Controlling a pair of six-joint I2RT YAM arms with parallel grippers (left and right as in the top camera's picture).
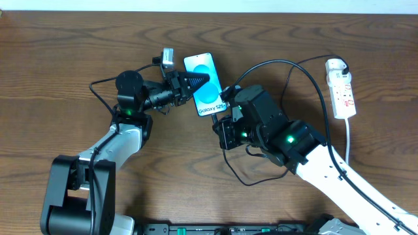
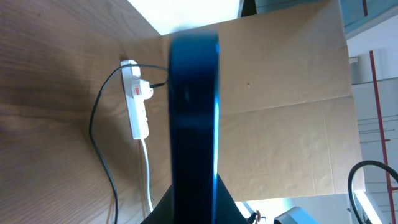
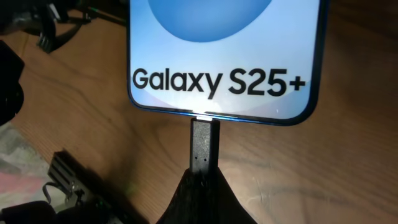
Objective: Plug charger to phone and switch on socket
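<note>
Two grippers meet at the phone [image 1: 210, 98], which is held in the air above the middle of the table [image 1: 65, 52], screen up in the overhead view. The left gripper [image 1: 198, 81] is clamped across the phone from the left. Its wrist camera shows the handset edge-on as a dark blue blur, with only the dark bases of the fingers visible at the bottom of the frame.

The right gripper [image 3: 202, 180] is closed tight on the small black connector [image 3: 204, 140]. The connector's tip meets the middle of the phone's bottom edge, just below the "Galaxy S25+" lettering. How far it is seated cannot be told, because a bright spot hides the joint.

The charger cable [image 1: 307, 68] arcs from the far-right end of the table towards the right arm, whose body hides part of its run; it shows again below the right gripper.

The power strip [image 1: 343, 88] lies well apart from the phone, by the right edge of the table. A plug is fitted at its far end and a white cord [image 1: 351, 140] trails off it. Its red marks are too small to show the switch position. A cardboard sheet [image 2: 286, 93] fills the background of the left wrist view.
</note>
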